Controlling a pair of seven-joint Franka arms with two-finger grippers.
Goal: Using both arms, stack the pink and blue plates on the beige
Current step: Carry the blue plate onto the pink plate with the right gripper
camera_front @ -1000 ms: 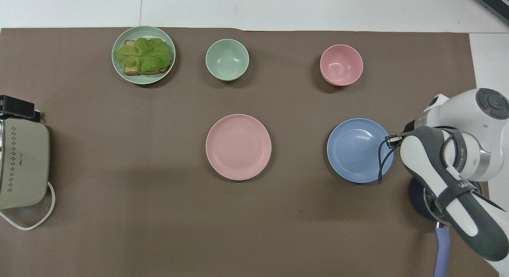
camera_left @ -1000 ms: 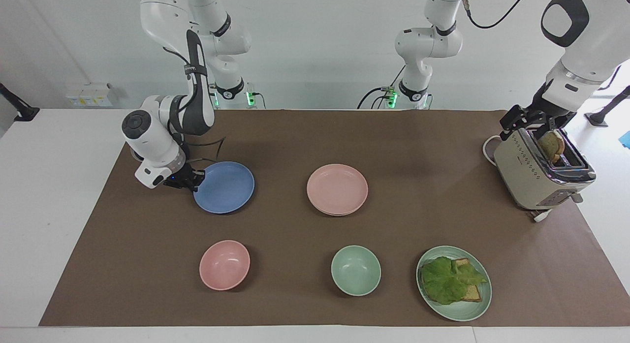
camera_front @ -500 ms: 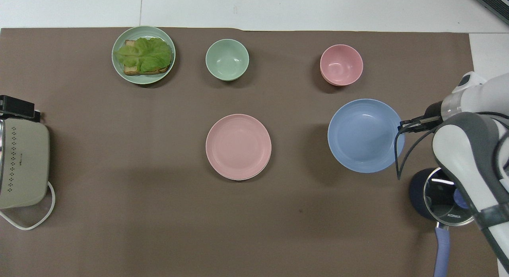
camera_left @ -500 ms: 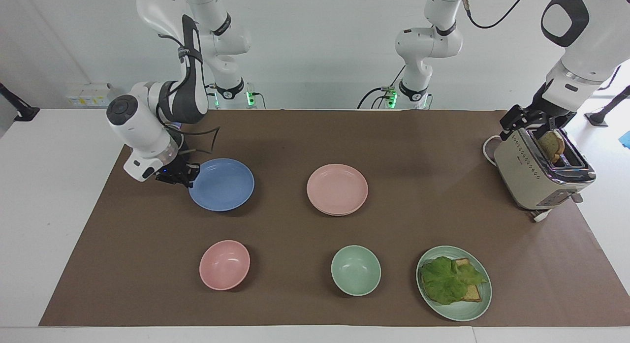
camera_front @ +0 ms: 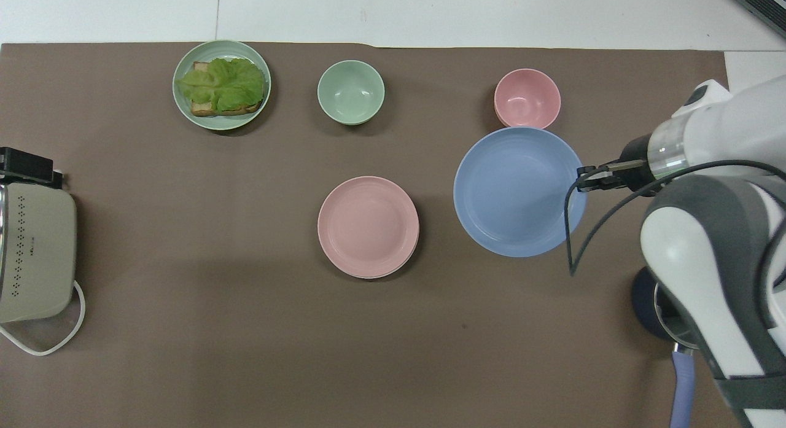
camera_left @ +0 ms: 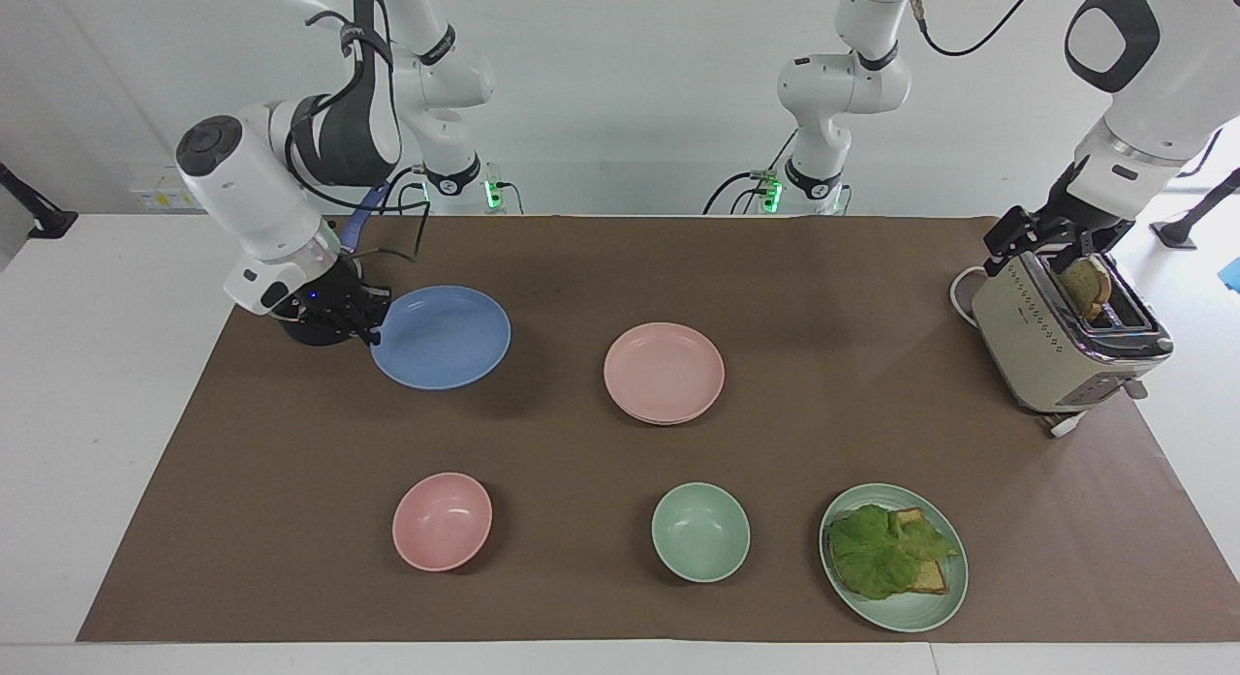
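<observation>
The blue plate (camera_left: 441, 338) (camera_front: 516, 191) hangs level above the mat, gripped at its rim by my right gripper (camera_left: 373, 334) (camera_front: 580, 176); its shadow falls on the mat below. In the overhead view it overlaps the edge of the pink bowl. The pink plate (camera_left: 664, 370) (camera_front: 368, 225) lies at the mat's middle. It rests on the beige plate (camera_front: 376, 276), of which only a thin pale rim shows. My left gripper (camera_left: 1061, 254) (camera_front: 27, 167) waits open over the toaster at the left arm's end, by a slice of toast (camera_left: 1087, 286) standing in a slot.
The toaster (camera_left: 1056, 341) stands at the left arm's end. Farthest from the robots are a pink bowl (camera_left: 442, 520), a green bowl (camera_left: 699, 532) and a green plate (camera_left: 945, 598) with bread and lettuce. A dark lidded pot (camera_front: 669, 305) stands under the right arm.
My right gripper has lifted the blue plate off the mat and carried it toward the pink plate. The left arm has not moved.
</observation>
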